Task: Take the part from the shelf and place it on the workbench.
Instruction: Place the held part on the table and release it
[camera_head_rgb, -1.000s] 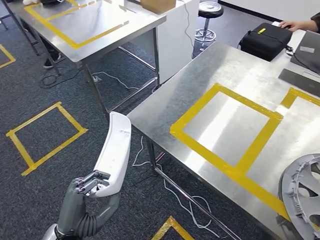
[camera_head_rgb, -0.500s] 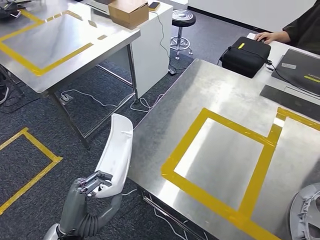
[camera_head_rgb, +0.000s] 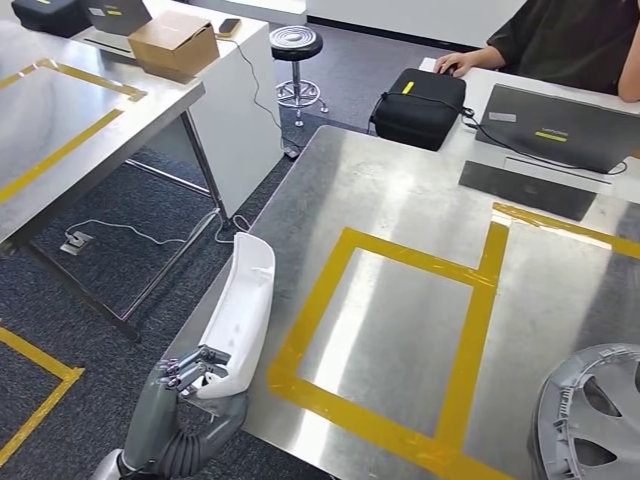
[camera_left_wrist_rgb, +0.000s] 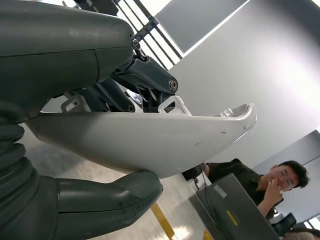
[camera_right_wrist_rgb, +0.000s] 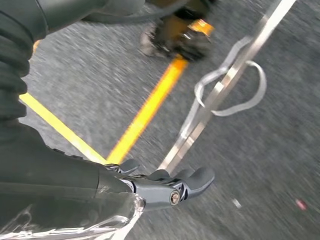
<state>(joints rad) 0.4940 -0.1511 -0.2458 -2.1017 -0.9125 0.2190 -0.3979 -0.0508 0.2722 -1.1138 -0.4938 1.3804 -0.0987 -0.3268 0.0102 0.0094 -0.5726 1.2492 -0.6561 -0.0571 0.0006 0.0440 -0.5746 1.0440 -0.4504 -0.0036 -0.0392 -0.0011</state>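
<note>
white curved part (camera_head_rgb: 245, 305) sits lower left of the head frame, upright, its low end clamped in the left hand (camera_head_rgb: 177, 385), thumb under and fingers (camera_left_wrist_rgb: 151, 82) over, prob so the long end stays clear of the workbench (camera_head_rgb: 377, 180) edge just beside it. taped yellow square (camera_head_rgb: 392, 330) at centre looks like the drop spot. right hand (camera_right_wrist_rgb: 166, 187) hangs over carpet, fingers loosely curled, holding nothing. grey wheel cover (camera_head_rgb: 592, 415) lower right, well apart.

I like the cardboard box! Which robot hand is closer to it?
Left. The left hand, holding a white part, is in front of the cardboard box, well short of it. The right hand hangs low over the carpet.
</note>
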